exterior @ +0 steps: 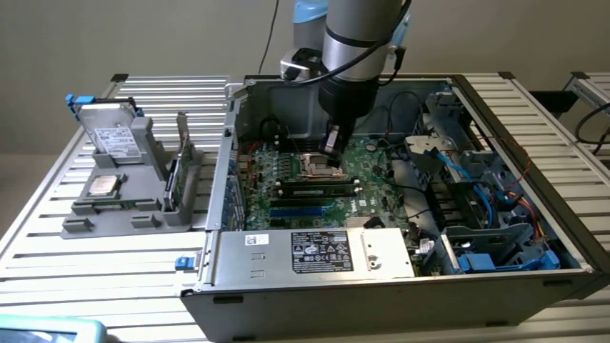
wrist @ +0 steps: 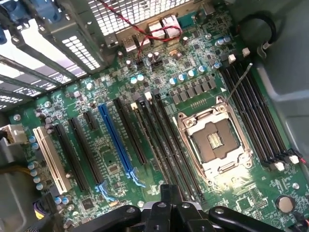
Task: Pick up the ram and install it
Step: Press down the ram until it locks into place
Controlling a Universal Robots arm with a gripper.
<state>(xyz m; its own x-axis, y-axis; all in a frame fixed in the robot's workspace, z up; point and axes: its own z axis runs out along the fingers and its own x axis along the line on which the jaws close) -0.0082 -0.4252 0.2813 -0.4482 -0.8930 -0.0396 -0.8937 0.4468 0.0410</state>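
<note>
While the arm reached down into the open computer case (exterior: 401,236), you had the tool (exterior: 333,145) hanging just above the motherboard (exterior: 315,179), close over the square processor socket (exterior: 319,168). Its fingers (wrist: 166,203) were pressed together and pinched nothing; from the wrist view their dark tips sat over the board's edge, beside the long black slots (wrist: 159,140) and the open socket (wrist: 215,140) with its silver frame.

You can find the ram (exterior: 316,191) lying flat in the case, a dark green stick with a pale label, seated along the black slots just on the near side of the socket, toward the power supply (exterior: 319,251). It was apart from the tool, which touched nothing of it. Whether it was fully pressed home in its slot you cannot tell from the exterior view.

Next to the ram, farther from the socket, ran a blue slot (exterior: 300,211). In the wrist view a blue expansion slot (wrist: 116,145) stood among the black ones, with a pale slot (wrist: 50,162) farther from the socket and another group of four black slots (wrist: 256,116) on the socket's other side.

Outside the case, on the exterior view's left, a grey holder (exterior: 133,193) stood on the slatted table (exterior: 96,264). It carried a boxy silver drive (exterior: 113,136) upright at its far end and a small square silver chip (exterior: 103,185) lying nearer the front. A thin dark strip (exterior: 173,187) stood on edge in the holder's side nearest the case.
</note>
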